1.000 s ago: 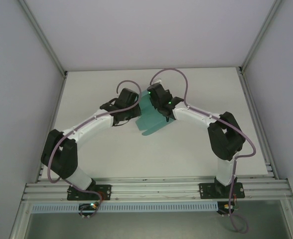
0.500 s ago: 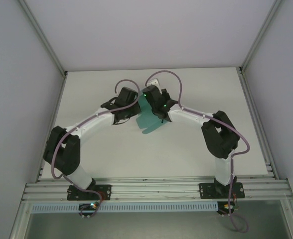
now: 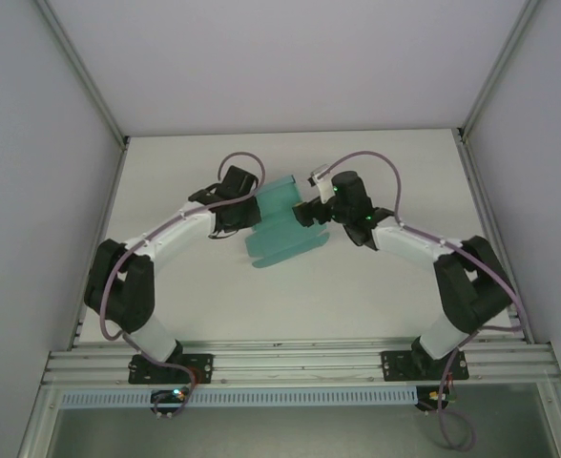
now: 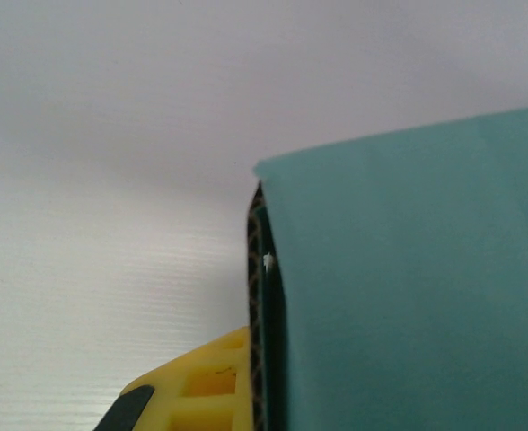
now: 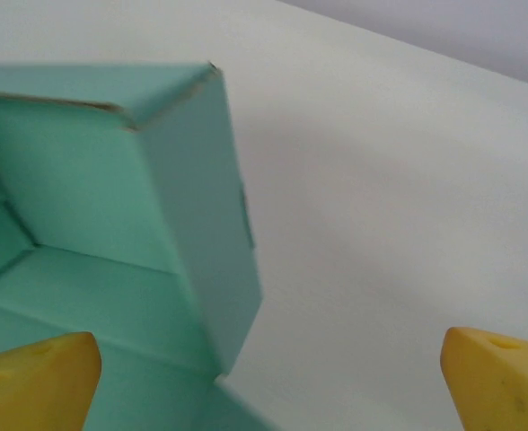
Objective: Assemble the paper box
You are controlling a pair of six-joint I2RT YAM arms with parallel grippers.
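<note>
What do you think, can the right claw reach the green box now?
Probably yes. The right claw is open and right beside the green box, with nothing between them. The left claw pinches the box's other edge.

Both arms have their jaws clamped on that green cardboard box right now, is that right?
Not both. The left jaws are clamped on the paper box, but the right jaws stand wide open: the right wrist view shows their yellow fingertips far apart, gripping nothing.
</note>
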